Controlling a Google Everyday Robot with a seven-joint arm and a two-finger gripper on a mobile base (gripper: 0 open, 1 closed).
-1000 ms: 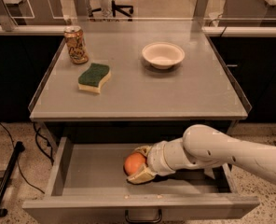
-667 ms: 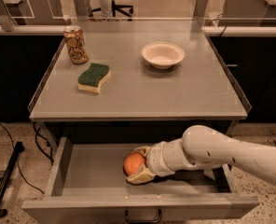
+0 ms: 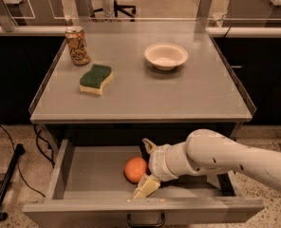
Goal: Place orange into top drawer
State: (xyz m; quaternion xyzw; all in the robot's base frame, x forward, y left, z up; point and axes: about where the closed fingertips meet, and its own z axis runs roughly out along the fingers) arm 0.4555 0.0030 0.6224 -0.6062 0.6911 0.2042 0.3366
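The arm (image 3: 226, 158) is smooth, rounded and off-white, with small dark dots; its gripper (image 3: 144, 167), inside the top drawer (image 3: 90, 175), has pale cream, wedge-shaped fingers (image 3: 146, 186).

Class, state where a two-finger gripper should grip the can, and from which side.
Probably mid-body, coming in level from the front: the can stands upright with straight round sides, and the sponge lies clear of it. The gripper sits low in the open drawer, by the orange.

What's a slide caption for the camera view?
Claw open beside the orange inside the pulled-out top drawer.
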